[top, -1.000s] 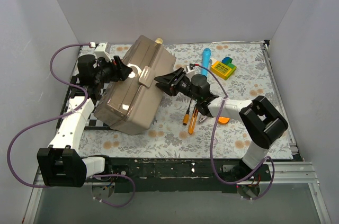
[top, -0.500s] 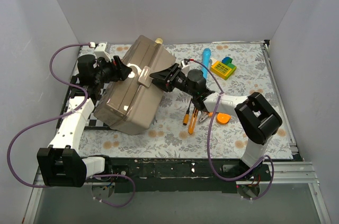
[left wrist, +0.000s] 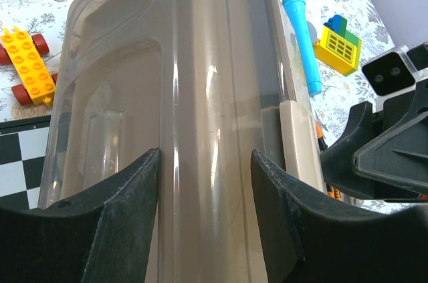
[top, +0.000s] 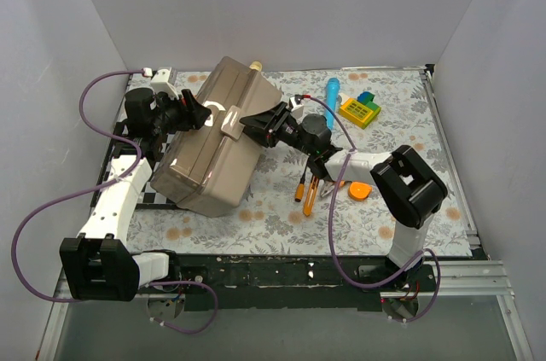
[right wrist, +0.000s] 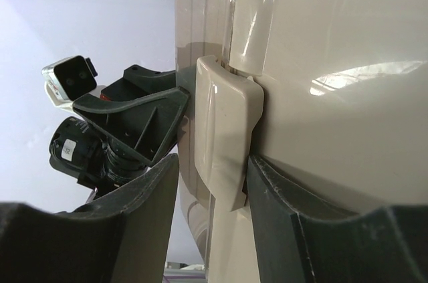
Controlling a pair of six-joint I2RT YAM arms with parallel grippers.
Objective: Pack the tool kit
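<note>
The grey-brown toolbox [top: 209,143] lies shut and tilted at the table's left. My left gripper [top: 199,113] sits on its lid from the left, and in the left wrist view its jaws [left wrist: 204,216] clamp the lid's raised middle ridge [left wrist: 207,96]. My right gripper [top: 256,125] reaches in from the right. In the right wrist view it [right wrist: 212,189] is open around the tan latch [right wrist: 224,136], with the right finger [right wrist: 294,229] touching the latch's edge and the left finger clear of it. Orange-and-black screwdrivers [top: 309,186] lie on the cloth under my right arm.
A blue cylindrical tool [top: 331,95] and a yellow toy block [top: 359,111] lie at the back right. An orange piece [top: 360,191] lies by the right arm. A yellow brick car [left wrist: 30,62] sits behind the toolbox's left end. White walls close in the table.
My right gripper has moved slightly left at the toolbox's latch. The left gripper and the toolbox have stayed put.
</note>
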